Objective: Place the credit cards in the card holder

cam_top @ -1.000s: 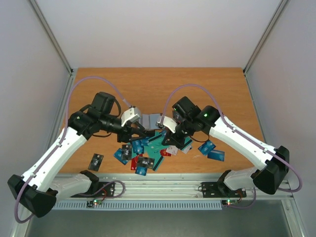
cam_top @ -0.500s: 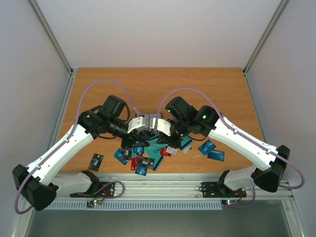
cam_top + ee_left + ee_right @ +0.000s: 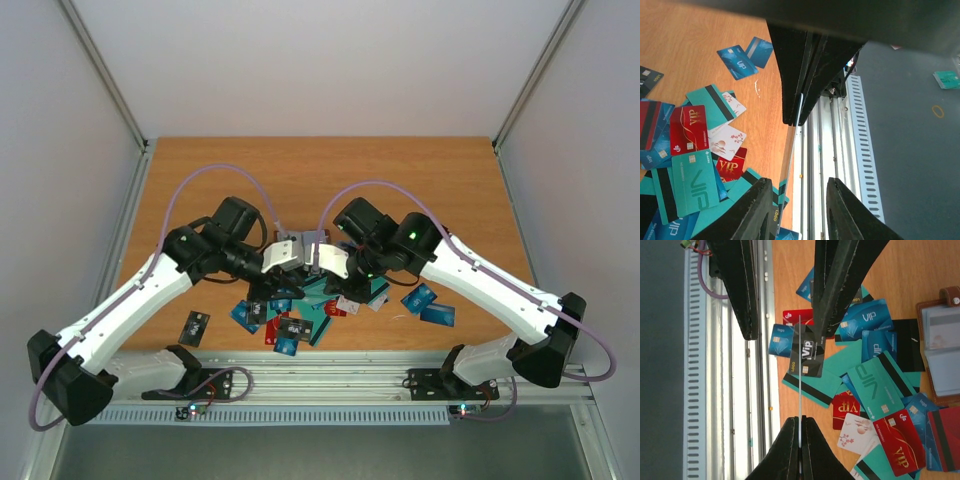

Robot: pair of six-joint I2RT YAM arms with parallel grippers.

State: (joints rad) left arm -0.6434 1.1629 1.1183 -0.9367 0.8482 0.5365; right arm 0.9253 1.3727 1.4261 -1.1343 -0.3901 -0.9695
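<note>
Top view: credit cards (image 3: pixel 318 305) heap at lower centre of the surface (image 3: pixel 330 180), with open wood above them. Left wrist: left hand (image 3: pixel 797 181), fingers apart, straddles an edge-on card (image 3: pixel 792 140). Right wrist: right hand (image 3: pixel 799 420) pinches that card; card holder (image 3: pixel 940 370) lies unfolded at the frame's right edge.

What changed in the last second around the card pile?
Both arms shifted slightly, their end effectors staying close together above the middle of the wooden table. The left end effector now straddles one end of a thin plastic card seen edge-on, jaws apart; the right end effector is shut on its other end. The scattered blue, teal and red plastic cards and the black cards stayed put.
</note>
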